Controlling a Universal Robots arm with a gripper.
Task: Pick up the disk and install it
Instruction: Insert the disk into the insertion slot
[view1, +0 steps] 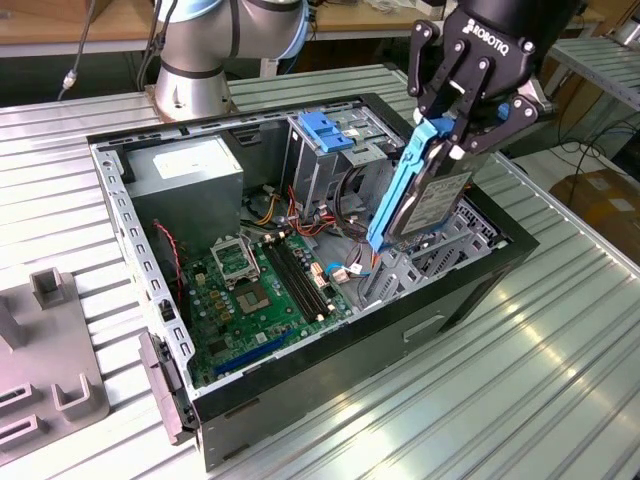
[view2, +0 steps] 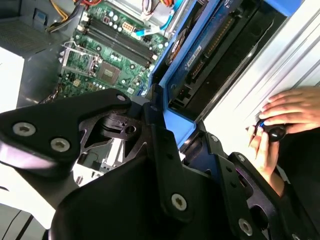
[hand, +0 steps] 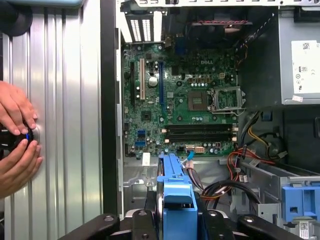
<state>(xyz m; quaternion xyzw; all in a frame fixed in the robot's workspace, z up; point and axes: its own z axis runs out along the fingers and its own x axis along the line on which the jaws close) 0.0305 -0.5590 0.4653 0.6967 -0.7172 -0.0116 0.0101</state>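
Your end effector (view1: 455, 128) is clamping the one disk (view1: 435, 200) by its upper end, fingers pressing on the blue carrier frame (view1: 393, 195). The disk is hanging on edge, tilted, over the one open computer case (view1: 330, 370), seemingly just above a drive bay. You are handling something stiff, fairly heavy and shock-sensitive, so the frame edges are offering the safest hold. One motherboard (view1: 260, 290) is lying inside, and a person's two hands (hand: 15, 112) are resting on the counter (view1: 540, 360).

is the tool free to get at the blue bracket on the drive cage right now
Probably not: the tool is shut on the disk, held on edge over the case, though the blue bracket itself lies uncovered.
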